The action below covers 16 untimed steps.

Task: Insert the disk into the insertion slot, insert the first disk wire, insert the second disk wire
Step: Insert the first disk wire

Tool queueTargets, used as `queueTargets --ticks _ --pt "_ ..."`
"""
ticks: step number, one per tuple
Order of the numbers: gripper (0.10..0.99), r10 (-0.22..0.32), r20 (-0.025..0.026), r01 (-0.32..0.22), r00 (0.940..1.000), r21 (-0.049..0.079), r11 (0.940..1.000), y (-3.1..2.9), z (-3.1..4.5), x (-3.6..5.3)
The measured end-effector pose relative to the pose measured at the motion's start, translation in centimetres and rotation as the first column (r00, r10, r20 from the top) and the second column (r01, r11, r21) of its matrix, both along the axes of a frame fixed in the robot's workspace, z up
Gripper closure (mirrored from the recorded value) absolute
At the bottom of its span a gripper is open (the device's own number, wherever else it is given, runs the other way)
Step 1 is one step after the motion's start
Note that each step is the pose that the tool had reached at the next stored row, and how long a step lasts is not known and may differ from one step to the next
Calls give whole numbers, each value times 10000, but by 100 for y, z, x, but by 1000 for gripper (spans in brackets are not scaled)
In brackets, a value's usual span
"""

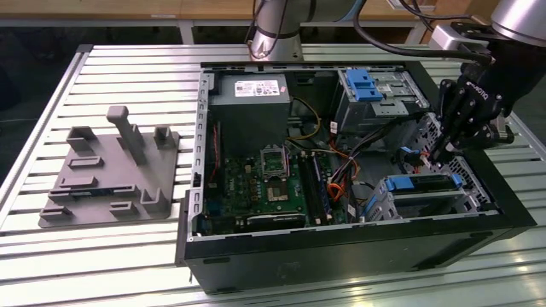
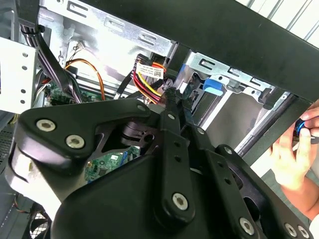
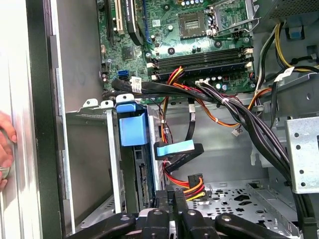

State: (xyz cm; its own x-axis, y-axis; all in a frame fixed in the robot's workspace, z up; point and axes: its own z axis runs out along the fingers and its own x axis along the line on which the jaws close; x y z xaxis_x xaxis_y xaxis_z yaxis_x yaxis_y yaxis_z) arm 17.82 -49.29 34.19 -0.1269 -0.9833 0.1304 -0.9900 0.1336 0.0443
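Currently the gripper (image 3: 174,199) pinches tight around the red-yellow disk wire (image 3: 194,181), with the disk (image 1: 425,183) seated just beside it

Exterior view looks down on the whole computer case (image 1: 341,256); both wrist views peer closely inside it

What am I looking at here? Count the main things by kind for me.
Robot arm: 1
Open computer case: 1
Grey moulded holder: 1
Disk in blue carrier: 1
Total: 4
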Motion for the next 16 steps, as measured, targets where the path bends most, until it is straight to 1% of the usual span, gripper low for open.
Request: queueTargets --ticks 3,4,8,12,13,14,16 --pt "918 22 2 -22 10000 -1 10000 0 0 0" --pt "918 76 11 -76 10000 0 10000 1 0 1" --pt "918 407 109 -407 9991 -2 9992 0 0 0" --pt "918 545 143 -545 9984 3 9985 -12 1 -40" --pt "918 564 153 -564 9983 19 9984 -16 1 -48" --pt "918 583 162 -584 9982 66 9983 -19 -1 -51" --pt "918 609 192 -613 9980 248 9978 -25 0 -51"
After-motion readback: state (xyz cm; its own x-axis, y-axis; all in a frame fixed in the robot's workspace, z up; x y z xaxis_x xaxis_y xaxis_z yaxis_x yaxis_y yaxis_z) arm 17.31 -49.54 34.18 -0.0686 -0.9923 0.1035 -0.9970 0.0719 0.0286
